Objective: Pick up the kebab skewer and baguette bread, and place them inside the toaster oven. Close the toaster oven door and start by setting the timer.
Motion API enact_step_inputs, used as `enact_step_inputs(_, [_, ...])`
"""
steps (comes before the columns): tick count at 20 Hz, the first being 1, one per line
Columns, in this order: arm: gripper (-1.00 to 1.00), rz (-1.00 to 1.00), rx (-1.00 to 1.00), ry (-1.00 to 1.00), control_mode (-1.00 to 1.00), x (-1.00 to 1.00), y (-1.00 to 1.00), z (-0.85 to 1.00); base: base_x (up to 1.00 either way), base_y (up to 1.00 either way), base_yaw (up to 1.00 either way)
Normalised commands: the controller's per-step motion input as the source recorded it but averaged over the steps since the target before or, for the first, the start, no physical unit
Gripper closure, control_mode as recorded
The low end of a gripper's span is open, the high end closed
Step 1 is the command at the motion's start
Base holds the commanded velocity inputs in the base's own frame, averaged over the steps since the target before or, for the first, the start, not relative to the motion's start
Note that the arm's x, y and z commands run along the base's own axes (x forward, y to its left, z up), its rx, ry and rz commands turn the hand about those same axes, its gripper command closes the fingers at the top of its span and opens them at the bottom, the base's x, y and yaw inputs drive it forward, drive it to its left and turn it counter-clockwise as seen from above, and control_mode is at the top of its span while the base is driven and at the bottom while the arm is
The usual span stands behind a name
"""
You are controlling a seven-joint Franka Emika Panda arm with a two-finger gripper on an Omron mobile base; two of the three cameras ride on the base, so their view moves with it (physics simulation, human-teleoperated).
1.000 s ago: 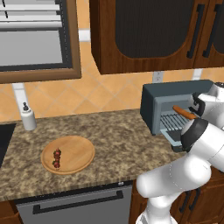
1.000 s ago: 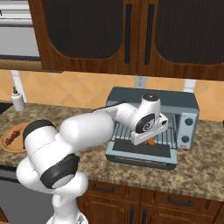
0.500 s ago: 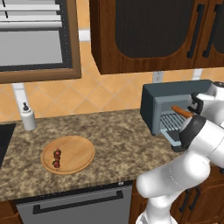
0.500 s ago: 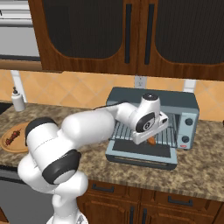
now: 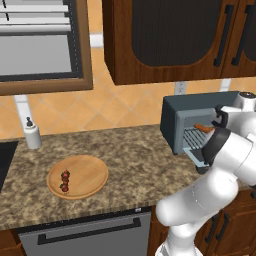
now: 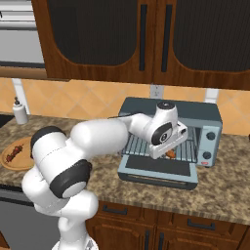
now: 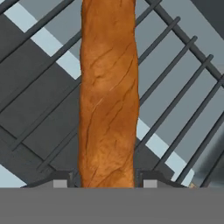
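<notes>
The baguette bread (image 7: pixel 109 96) lies lengthwise on the wire rack (image 7: pixel 175 78) inside the toaster oven (image 6: pixel 146 105), its orange end showing in the left base view (image 5: pixel 203 128). My gripper (image 7: pixel 106 181) reaches into the oven mouth (image 6: pixel 168 149). It straddles the loaf's near end, with a thin gap showing between each fingertip and the crust. The toaster oven door (image 6: pixel 156 173) hangs folded down, flat in front of the oven. The kebab skewer (image 5: pixel 64 181) rests on the round wooden board (image 5: pixel 92 172) far to the left on the counter.
A white soap bottle (image 5: pixel 33 135) stands against the backsplash left of the board. Dark wood cabinets hang low over the oven. The oven's knobs (image 6: pixel 210 136) sit on its right front. A dishwasher front (image 5: pixel 90 235) lies below the counter edge.
The fingers have spread a little away from the baguette, which stays on the rack. The arm has shifted slightly, and the skewer has not visibly moved.
</notes>
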Motion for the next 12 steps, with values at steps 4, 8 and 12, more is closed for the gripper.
enact_step_inputs(4, [-1.0, 0.0, -0.01, -0.02, -1.0, -0.11, -0.38, -0.01, 0.0, 0.0, 0.0])
enact_step_inputs(8, [-1.0, 0.0, 0.0, -0.03, -1.0, -0.19, -0.22, 0.02, 0.0, 0.0, 0.0])
enact_step_inputs(12, [-1.0, 0.0, 0.0, -0.08, -1.0, -0.62, -0.02, 0.37, 0.0, 0.0, 0.0])
